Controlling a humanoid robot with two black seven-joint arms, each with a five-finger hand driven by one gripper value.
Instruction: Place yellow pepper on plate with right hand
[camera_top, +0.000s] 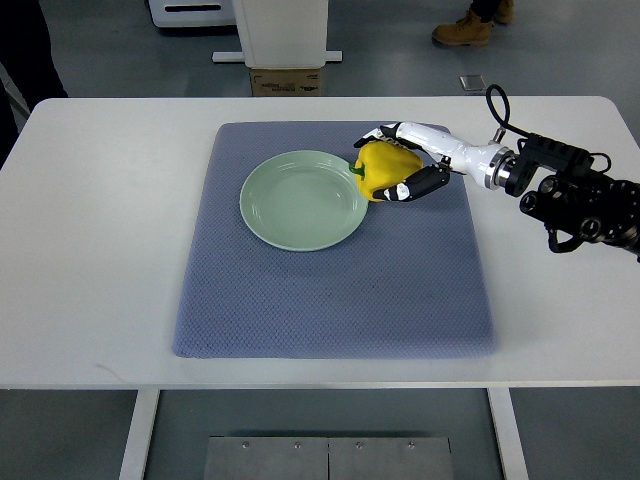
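Observation:
A yellow pepper with a green stem hangs at the right rim of a pale green plate. My right hand is shut on the pepper, fingers wrapped around its far and near sides. The right arm reaches in from the right edge over the blue-grey mat. The plate lies on the mat's upper middle and holds nothing. The left arm is out of view.
The mat covers the middle of a white table. A white pedestal and a cardboard box stand on the floor beyond the far edge. A person's boot shows at the top right.

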